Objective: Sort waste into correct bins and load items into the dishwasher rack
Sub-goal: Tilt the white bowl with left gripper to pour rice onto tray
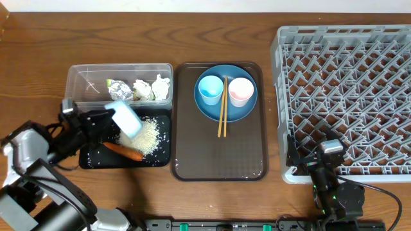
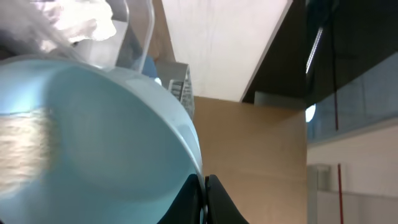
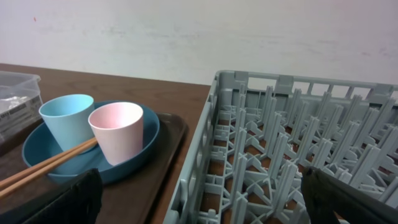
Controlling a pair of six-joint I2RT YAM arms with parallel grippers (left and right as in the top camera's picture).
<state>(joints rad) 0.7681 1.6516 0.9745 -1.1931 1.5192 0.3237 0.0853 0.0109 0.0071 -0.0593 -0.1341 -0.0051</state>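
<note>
My left gripper (image 1: pixel 109 117) is shut on the rim of a light-blue cup (image 1: pixel 124 117), held tilted over the black tray (image 1: pixel 90 160). The cup fills the left wrist view (image 2: pixel 93 137), jaws (image 2: pixel 205 193) pinching its rim. A rice heap (image 1: pixel 148 136) and the orange carrot (image 1: pixel 123 151) lie in the black tray. The clear tub (image 1: pixel 83 80) holds the foil wrapper (image 1: pixel 119 90) and tissue wads (image 1: pixel 151 88). The dark-blue plate (image 1: pixel 226 112) carries another light-blue cup (image 1: pixel 210 89), the pink cup (image 1: pixel 241 92) and chopsticks (image 1: pixel 223 108). My right gripper (image 3: pixel 199 199) is open over the grey rack's (image 1: pixel 347 96) front-left corner.
The brown serving tray (image 1: pixel 218 157) lies between the bins and the rack, under the plate. The rack (image 3: pixel 280 143) takes up the table's right side, with wood table around it. The right wrist view also shows the plate (image 3: pixel 134 162) and both cups on it.
</note>
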